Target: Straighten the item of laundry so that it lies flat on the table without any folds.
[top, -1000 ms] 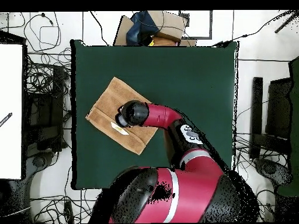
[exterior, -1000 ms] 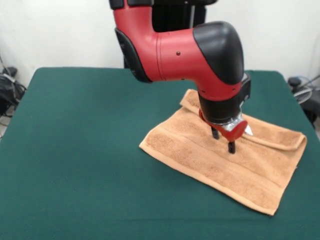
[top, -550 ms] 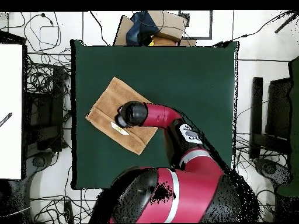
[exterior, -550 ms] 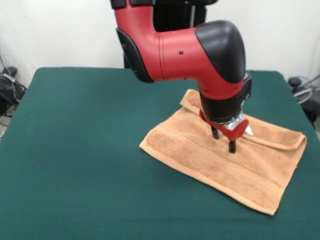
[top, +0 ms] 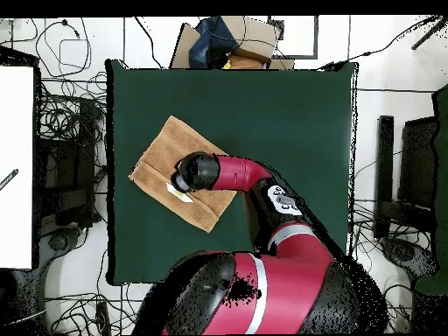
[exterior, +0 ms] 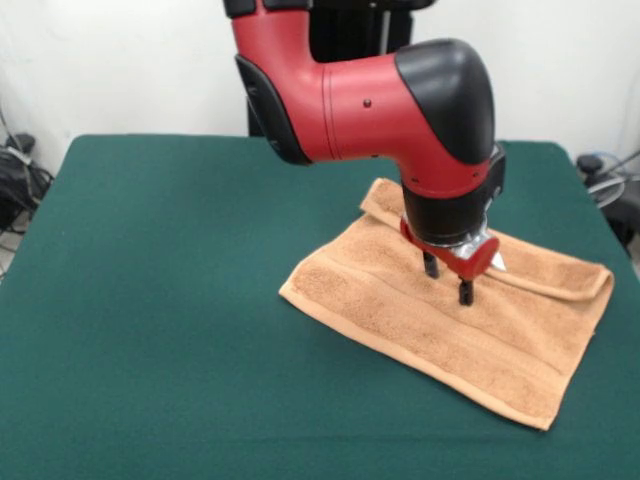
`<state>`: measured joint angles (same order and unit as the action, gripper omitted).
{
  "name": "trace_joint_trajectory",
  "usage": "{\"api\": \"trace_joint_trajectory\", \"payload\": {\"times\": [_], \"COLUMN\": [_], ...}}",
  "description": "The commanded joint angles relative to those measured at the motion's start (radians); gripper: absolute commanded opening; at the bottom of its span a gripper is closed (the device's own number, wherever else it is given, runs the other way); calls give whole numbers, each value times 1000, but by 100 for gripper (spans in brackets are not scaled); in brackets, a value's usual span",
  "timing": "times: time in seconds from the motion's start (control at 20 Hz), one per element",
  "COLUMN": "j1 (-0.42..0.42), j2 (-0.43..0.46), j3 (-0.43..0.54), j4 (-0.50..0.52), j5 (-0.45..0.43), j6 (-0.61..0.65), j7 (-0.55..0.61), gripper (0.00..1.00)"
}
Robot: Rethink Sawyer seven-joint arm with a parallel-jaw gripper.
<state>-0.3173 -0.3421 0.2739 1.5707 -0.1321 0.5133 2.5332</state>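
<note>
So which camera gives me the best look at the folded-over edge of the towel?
The front view: the towel shows its far edge doubled over as a raised strip behind the tool. In the overhead view the arm covers part of the towel and the fold reads only faintly.

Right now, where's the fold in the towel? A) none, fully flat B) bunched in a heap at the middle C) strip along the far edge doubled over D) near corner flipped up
C: in the front view the towel has a strip along its far edge doubled over onto itself, just behind the pincer; the near corners lie flat.
</note>
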Motion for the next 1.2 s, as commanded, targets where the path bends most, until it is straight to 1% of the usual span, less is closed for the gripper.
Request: {"api": "trace_joint_trajectory", "payload": {"times": [0.05,0.35,0.6,0.8,0.95,1.2], "j1": [1,53,158,225,249,287], "j2": [217,208,219,233,246,246], "j3": [-198,-215,-269,-300,-311,-325], "j4": [-61,-70,-113,-145,-159,-152], "j5": [-170,-113,-56,17,64,129], "j6": [-135,-95,-52,-24,-21,-24], "j7": [1,66,166,232,244,254], "gripper": [100,100,100,100,100,100]}}
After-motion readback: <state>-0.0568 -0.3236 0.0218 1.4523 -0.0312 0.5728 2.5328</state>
